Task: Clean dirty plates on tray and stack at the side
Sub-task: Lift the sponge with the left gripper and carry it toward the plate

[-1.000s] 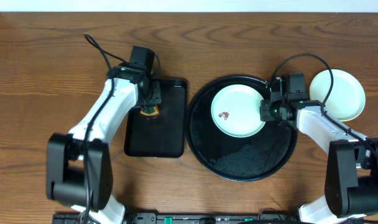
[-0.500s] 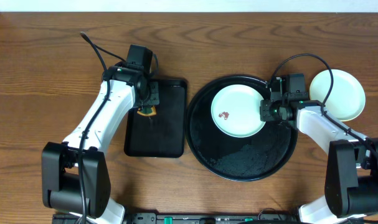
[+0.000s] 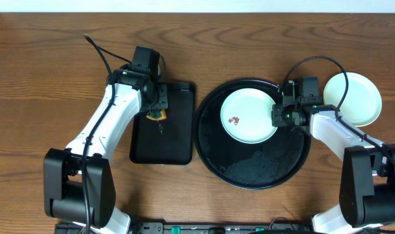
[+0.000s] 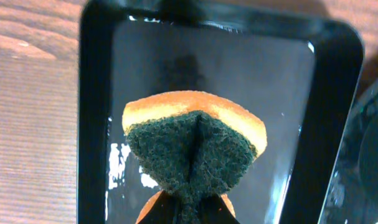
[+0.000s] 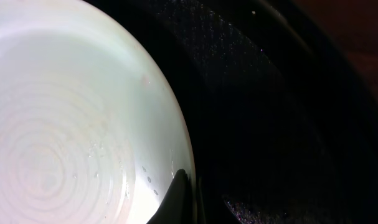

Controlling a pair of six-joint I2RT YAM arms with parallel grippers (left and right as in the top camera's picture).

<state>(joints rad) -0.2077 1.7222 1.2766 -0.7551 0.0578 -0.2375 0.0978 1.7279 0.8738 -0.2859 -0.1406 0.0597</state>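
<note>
A pale mint-white plate (image 3: 249,116) with a reddish-brown smear (image 3: 235,120) lies in the upper part of the round black tray (image 3: 249,170). My right gripper (image 3: 279,116) is shut on the plate's right rim. In the right wrist view a finger (image 5: 181,194) lies over the plate's (image 5: 70,124) edge. Off the tray at the right, a pale yellow plate (image 3: 340,91) lies on the table. My left gripper (image 3: 157,109) is shut on an orange sponge with a dark green pad (image 4: 192,149), above the rectangular tray.
A smaller rectangular black tray (image 3: 174,146), wet and shiny, lies left of the round tray; it also shows in the left wrist view (image 4: 92,124). The round tray's floor (image 5: 269,124) carries water droplets. Wooden table (image 3: 41,78) all around.
My left arm has shifted slightly, its elbow moving left, with the sponge staying over the rectangular tray. The right arm and the plate have not moved.
</note>
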